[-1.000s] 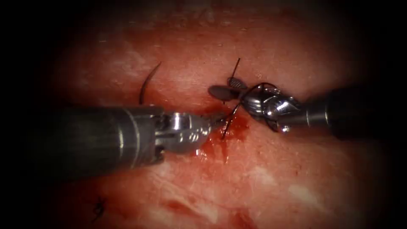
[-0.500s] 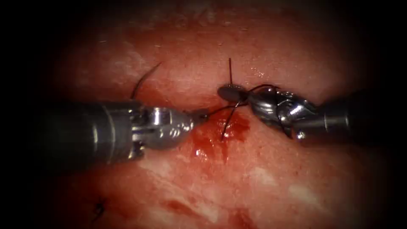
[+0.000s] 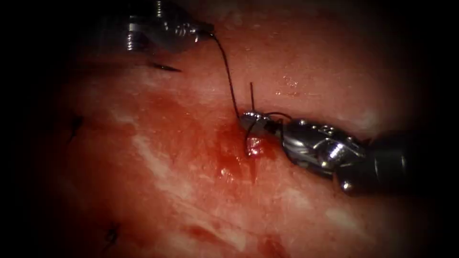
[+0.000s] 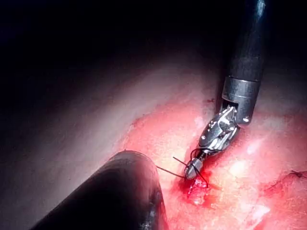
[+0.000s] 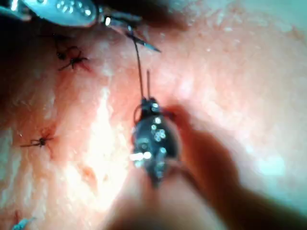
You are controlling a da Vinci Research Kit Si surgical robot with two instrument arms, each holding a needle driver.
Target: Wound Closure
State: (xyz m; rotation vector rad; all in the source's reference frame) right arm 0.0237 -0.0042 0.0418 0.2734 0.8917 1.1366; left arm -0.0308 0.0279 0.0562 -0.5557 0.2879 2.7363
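Observation:
My left tool [image 3: 204, 29] is high on the left of the cut, jaws shut on the dark thread [image 3: 228, 76]. The thread runs taut down to the red, wet cut [image 3: 252, 149]. There my right tool [image 3: 249, 120] comes in from the right, jaws shut on the thread just above the tissue. A short thread end [image 3: 251, 94] sticks up beside those jaws. A thin dark sliver [image 3: 165, 68], apparently the needle, lies on the tissue below the left tool, held by neither. The left wrist view has the right tool [image 4: 193, 168] at the cut; the right wrist view has the thread [image 5: 139, 67] rising to the left tool [image 5: 115, 21].
Red fluid [image 3: 229, 160] spreads over the tissue left of and below the cut. Tied stitches with short ends sit further left [image 3: 75, 125] and at the lower left [image 3: 112, 234]; two more knots [image 5: 72, 60] [image 5: 42, 141] appear in the right wrist view.
My left tool has moved from beside the cut up and to the left, pulling the thread taut. The right tool's jaws went from open to shut on the thread and dropped toward the cut.

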